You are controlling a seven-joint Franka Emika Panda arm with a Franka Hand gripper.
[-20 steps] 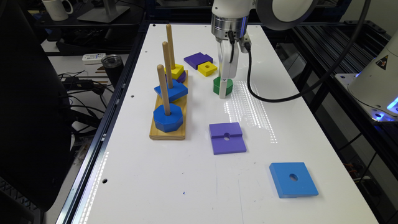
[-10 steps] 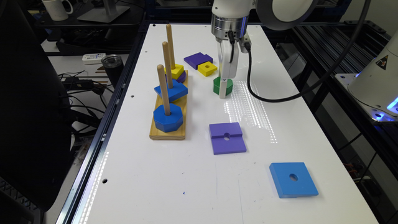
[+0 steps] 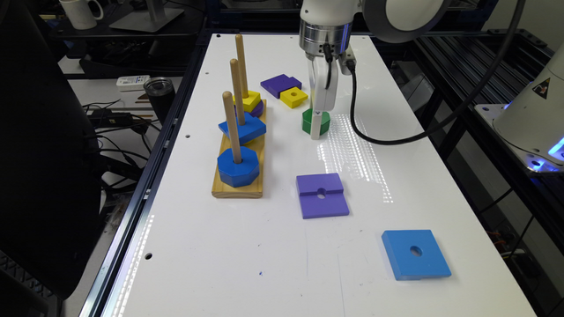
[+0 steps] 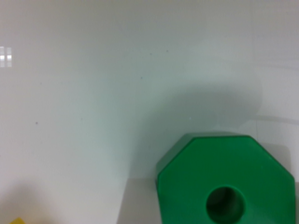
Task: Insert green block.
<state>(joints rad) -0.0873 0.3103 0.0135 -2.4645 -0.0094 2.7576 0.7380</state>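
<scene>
While the white surface (image 3: 273,264) spans the scene, the arm (image 3: 326,26) reaches down from the far side, its tool (image 3: 315,132) low at the green block (image 3: 321,122). That block lies flat on the surface, just near of a yellow square (image 3: 293,97) and well right of the peg board (image 3: 240,185). The wrist view shows the green block (image 4: 226,184) with its round hole facing up; whether the tool is open or closed on it I cannot tell. The board carries three upright pegs, with a blue octagon (image 3: 238,166) on the nearest. A blue square (image 3: 416,254) lies nearest on the right, a purple square (image 3: 322,195) between it and the board, and another purple piece (image 3: 278,84) lies far.
</scene>
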